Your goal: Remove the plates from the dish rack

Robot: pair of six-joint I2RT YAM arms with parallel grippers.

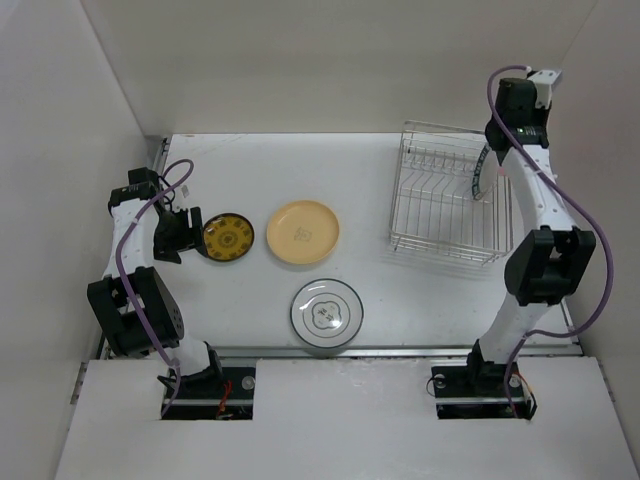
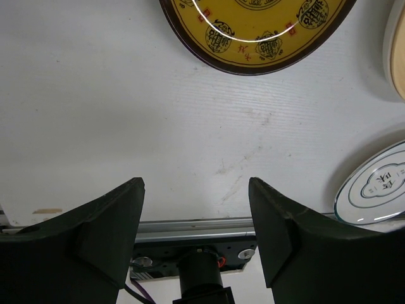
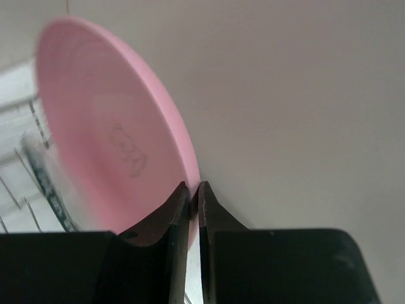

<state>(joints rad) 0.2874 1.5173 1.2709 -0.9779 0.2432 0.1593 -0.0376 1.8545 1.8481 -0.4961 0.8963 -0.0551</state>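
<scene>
The silver wire dish rack (image 1: 445, 195) stands at the back right. My right gripper (image 1: 493, 158) is shut on the rim of a pink plate (image 1: 483, 178), held on edge over the rack's right side. In the right wrist view the fingers (image 3: 179, 209) pinch the pink plate (image 3: 107, 139), with rack wires (image 3: 19, 190) blurred behind. A yellow-and-black plate (image 1: 228, 237), a tan plate (image 1: 302, 232) and a white dark-rimmed plate (image 1: 326, 310) lie flat on the table. My left gripper (image 1: 180, 232) is open and empty, just left of the yellow-and-black plate (image 2: 253, 31).
The left wrist view shows the white plate's (image 2: 373, 190) edge at the right and the tan plate's rim (image 2: 395, 50). White walls close in the table on the left, back and right. The table's front rail (image 1: 340, 352) runs by the arm bases.
</scene>
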